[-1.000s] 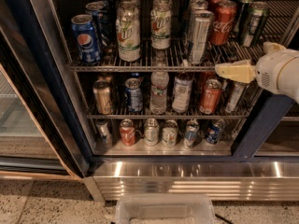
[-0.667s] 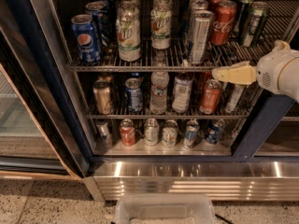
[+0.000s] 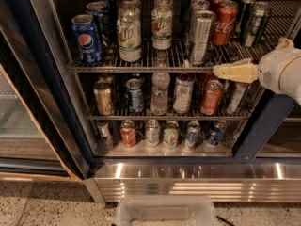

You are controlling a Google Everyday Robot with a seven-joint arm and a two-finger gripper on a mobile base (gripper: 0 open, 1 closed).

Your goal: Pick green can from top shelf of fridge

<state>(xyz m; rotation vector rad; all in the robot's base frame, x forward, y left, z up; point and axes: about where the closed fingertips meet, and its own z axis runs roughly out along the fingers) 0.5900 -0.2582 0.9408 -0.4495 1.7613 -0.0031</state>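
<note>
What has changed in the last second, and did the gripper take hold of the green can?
The gripper has edged only slightly left in the picture, in front of the right part of the top shelf, and holds nothing. The green can stands in the same place on that shelf, up and right of the gripper, untouched. The other drinks in the fridge did not move.
</note>
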